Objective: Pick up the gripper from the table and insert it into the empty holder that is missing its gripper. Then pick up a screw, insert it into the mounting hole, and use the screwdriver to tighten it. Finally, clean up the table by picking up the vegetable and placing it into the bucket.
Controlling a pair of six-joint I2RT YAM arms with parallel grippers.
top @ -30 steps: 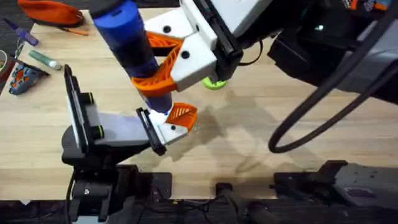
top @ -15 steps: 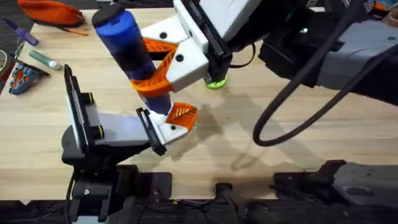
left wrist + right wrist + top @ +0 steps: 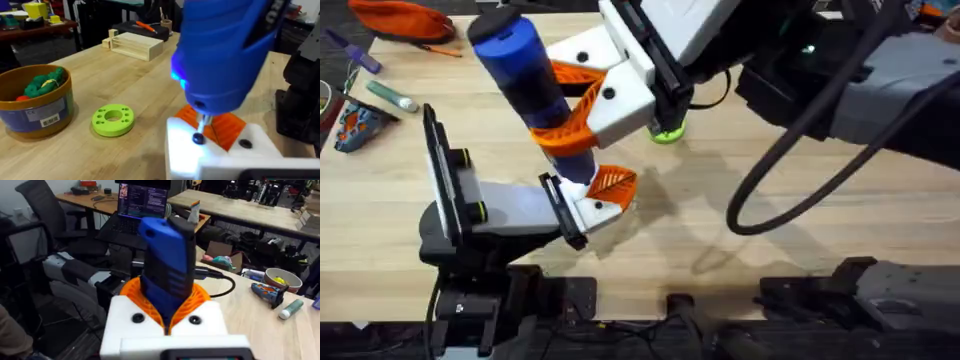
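Currently the screwdriver (image 3: pixel 532 85) is standing tip-down on the holder (image 3: pixel 595 207) beside the orange gripper (image 3: pixel 611 182), clamped in the right gripper (image 3: pixel 582 105). The tip should stay square in the screw, judged from its lean. The bucket (image 3: pixel 35 100) label is unreadable. Left fingers: closed.

My right gripper (image 3: pixel 582 98) reaches across the middle, pads clamped around the screwdriver (image 3: pixel 525 70). My left arm lies low, left gripper (image 3: pixel 600 195) pointing right.
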